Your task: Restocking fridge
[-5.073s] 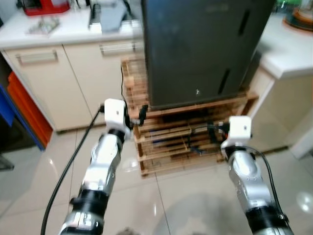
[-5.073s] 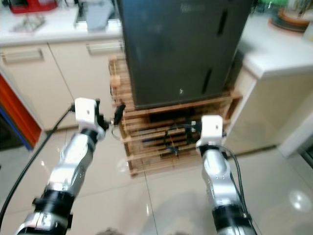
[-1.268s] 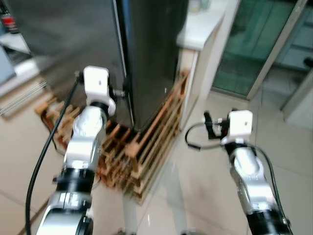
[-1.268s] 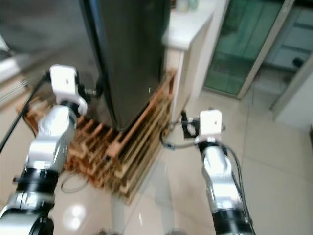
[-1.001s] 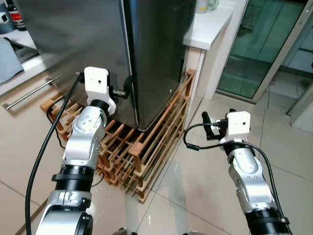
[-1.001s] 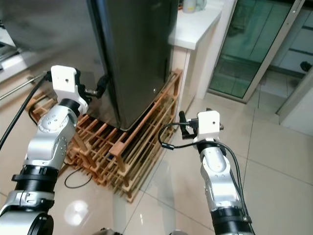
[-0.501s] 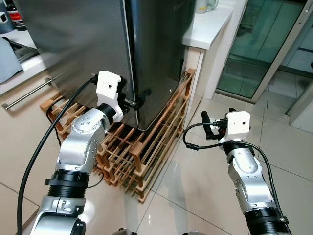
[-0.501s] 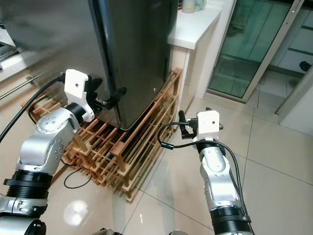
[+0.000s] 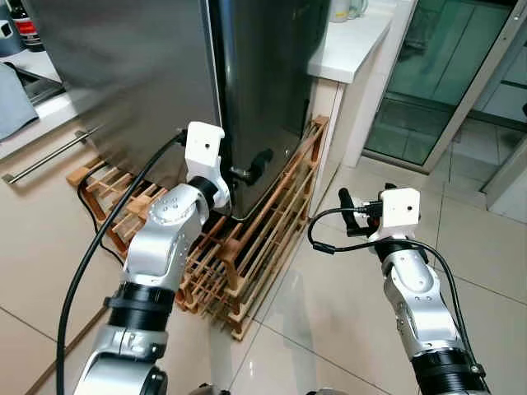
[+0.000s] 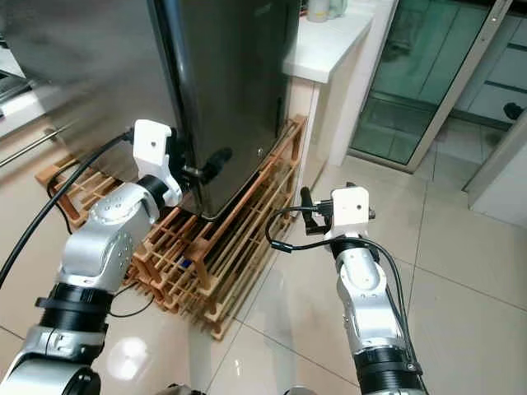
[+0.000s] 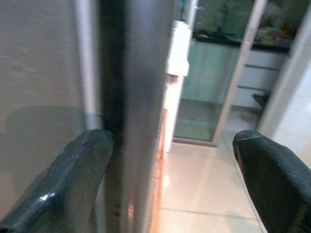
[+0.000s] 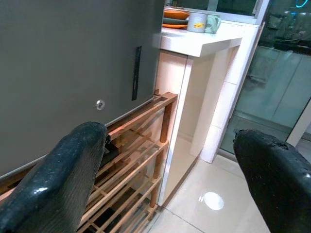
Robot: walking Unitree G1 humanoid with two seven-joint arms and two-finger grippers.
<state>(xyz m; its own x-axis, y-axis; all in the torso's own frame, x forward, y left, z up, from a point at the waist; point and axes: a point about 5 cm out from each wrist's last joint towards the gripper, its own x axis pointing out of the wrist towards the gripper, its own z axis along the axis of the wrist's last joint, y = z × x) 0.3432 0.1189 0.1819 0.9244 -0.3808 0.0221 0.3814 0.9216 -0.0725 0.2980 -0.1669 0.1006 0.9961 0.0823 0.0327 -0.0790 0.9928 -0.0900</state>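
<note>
Since half a second ago our left gripper (image 9: 251, 164) has swung further round the lower front corner of the fridge (image 9: 247, 74), its black fingers now reaching across the dark door front rather than stopping at the door's edge; our right arm has kept its place; we see the left gripper held close against the fridge just above the wooden rack (image 9: 239, 247) that carries it; in the left wrist view its two fingers (image 11: 58, 184) stand wide apart, one finger lying beside the metal edge of the fridge door and the other out in the free space toward the glass doors (image 9: 445, 74); whether that finger touches the metal we cannot tell; the fridge itself is shut, standing on the near right corner of the rack, with its grey side facing our left and its dark door facing our right; our right gripper (image 10: 306, 206) hangs over the tiled floor (image 9: 486, 247), apart from the rack's right edge, and in the right wrist view its fingers (image 12: 53, 184) are spread wide with nothing between them, pointing toward the fridge's dark door and the white counter (image 10: 325, 45) beside it; on that counter stand a mug (image 12: 197, 21) and stacked plates (image 12: 176, 18); a black cable (image 9: 90, 263) trails down our left arm.
</note>
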